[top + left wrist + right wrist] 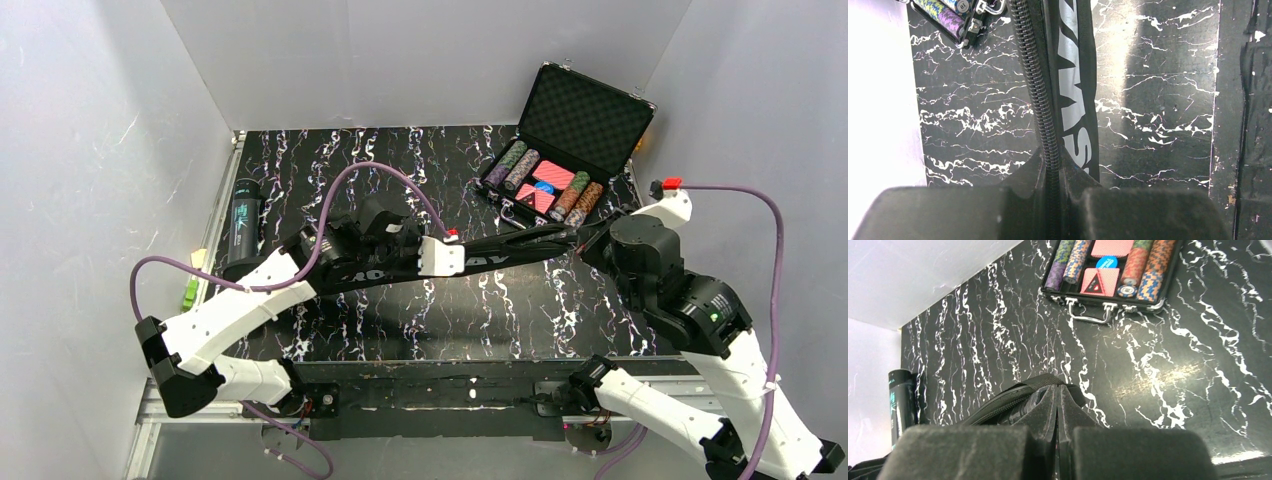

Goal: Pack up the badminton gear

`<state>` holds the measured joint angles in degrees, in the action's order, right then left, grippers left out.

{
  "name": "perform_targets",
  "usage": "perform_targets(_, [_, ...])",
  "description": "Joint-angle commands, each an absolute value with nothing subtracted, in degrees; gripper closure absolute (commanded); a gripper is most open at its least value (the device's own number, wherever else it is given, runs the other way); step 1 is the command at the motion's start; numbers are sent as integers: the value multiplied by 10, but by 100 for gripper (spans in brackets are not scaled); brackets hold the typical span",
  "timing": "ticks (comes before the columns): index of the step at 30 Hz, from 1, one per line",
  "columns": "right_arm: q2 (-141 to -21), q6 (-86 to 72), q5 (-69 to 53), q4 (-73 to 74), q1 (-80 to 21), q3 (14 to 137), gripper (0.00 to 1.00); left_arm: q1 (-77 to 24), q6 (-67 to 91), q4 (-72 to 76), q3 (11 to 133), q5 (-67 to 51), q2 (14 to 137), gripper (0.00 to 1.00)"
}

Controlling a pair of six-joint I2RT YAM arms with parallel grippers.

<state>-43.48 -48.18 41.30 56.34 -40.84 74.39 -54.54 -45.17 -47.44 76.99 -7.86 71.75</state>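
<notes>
The long black racket bag with white lettering lies stretched across the middle of the table between my two grippers. My left gripper is shut on the bag's zipper edge; in the left wrist view the zipper runs straight into the closed fingers of the left gripper, beside the lettering on the bag. My right gripper is shut on the bag's right end; in the right wrist view the right gripper pinches the bag's end. No rackets, shuttlecocks or clear tube show.
An open black hard case with coloured poker chips stands at the back right; it also shows in the left wrist view and the right wrist view. A dark cylinder with teal print lies along the left wall. White walls enclose the table.
</notes>
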Motion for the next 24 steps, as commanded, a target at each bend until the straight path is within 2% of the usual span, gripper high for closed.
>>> perform_targets(1, [-427, -500, 353, 497, -407, 716, 99, -545, -461, -445, 780, -76, 681, 100])
perform_targets(9, [-441, -524, 264, 457, -407, 672, 99, -545, -462, -445, 782, -78, 688, 100])
perform_targets(16, [-432, -519, 270, 475, -407, 677, 97, -545, -460, -448, 781, -84, 692, 100])
perform_targets(19, [-429, -500, 337, 535, -407, 735, 85, -546, -459, -450, 788, -85, 693, 100])
perform_targets(22, [-413, -430, 387, 557, -406, 810, 52, -545, -460, -451, 785, -81, 690, 100])
perform_targets(24, [-421, -392, 392, 575, -407, 873, 43, -545, -459, -451, 782, -79, 690, 100])
